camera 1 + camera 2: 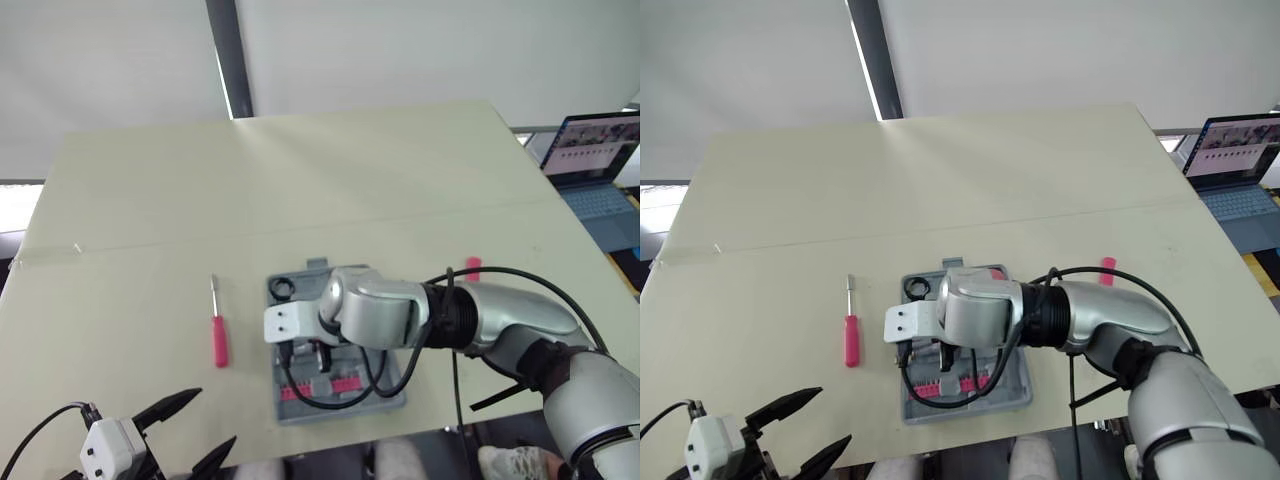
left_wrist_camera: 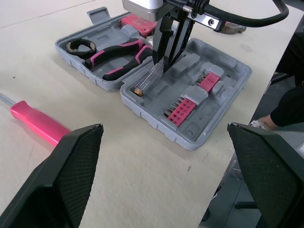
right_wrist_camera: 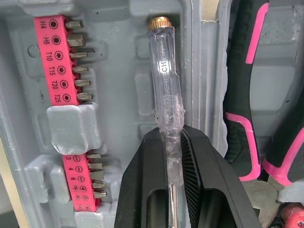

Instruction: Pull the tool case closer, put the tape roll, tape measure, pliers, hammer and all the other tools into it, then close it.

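Observation:
The grey tool case (image 1: 300,412) lies open near the table's front edge. Its back half holds black-and-pink pliers (image 2: 114,54) and a black ring-shaped roll (image 2: 78,47). Its front half has pink bit strips (image 3: 54,61). My right gripper (image 3: 170,135) hangs over the front half, shut on a clear-handled screwdriver (image 3: 161,71) whose handle lies down in a tray slot. A pink-handled screwdriver (image 1: 219,335) rests on the table left of the case. My left gripper (image 1: 205,425) is open at the front left, short of the case.
A small pink item (image 1: 472,266) lies on the table to the right of the case. A laptop (image 1: 600,170) stands off the table's right side. The table's front edge (image 1: 430,432) runs just beyond the case.

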